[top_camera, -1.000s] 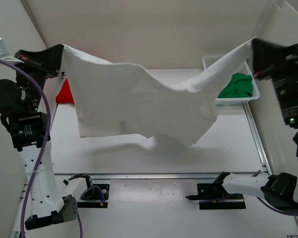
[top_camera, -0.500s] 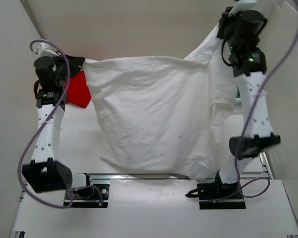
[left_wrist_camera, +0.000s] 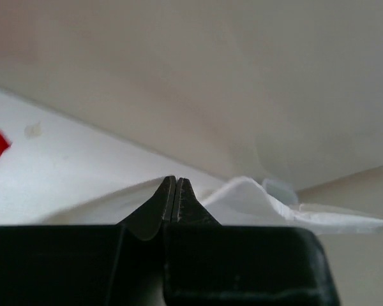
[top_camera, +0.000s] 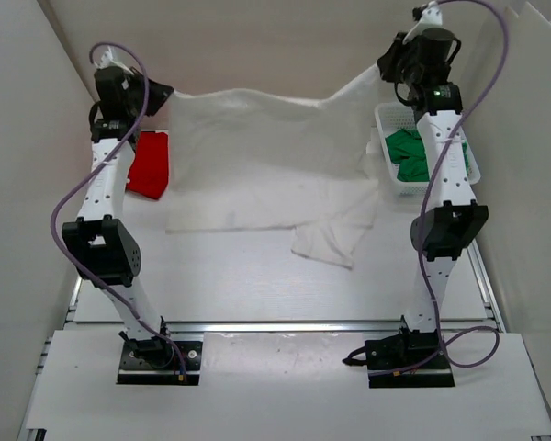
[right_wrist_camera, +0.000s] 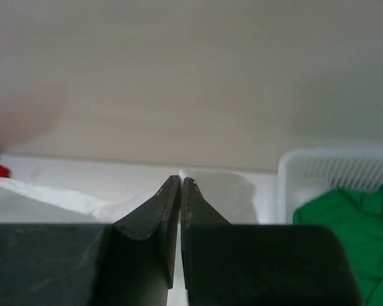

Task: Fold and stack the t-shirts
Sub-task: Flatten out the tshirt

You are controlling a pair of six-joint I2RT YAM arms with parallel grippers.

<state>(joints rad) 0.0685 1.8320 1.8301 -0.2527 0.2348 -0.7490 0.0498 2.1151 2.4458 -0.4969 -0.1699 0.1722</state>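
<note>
Top external: white t-shirt (top_camera: 257,161) now trails onto the table (top_camera: 248,294), ready for laying flat. Left gripper (top_camera: 163,94) and right gripper (top_camera: 384,66) stay pinched on its corners.

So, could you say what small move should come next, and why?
Probably lower both together: the left gripper and right gripper, shut on the white t-shirt, hold its far edge up while its near part lies on the table.
</note>
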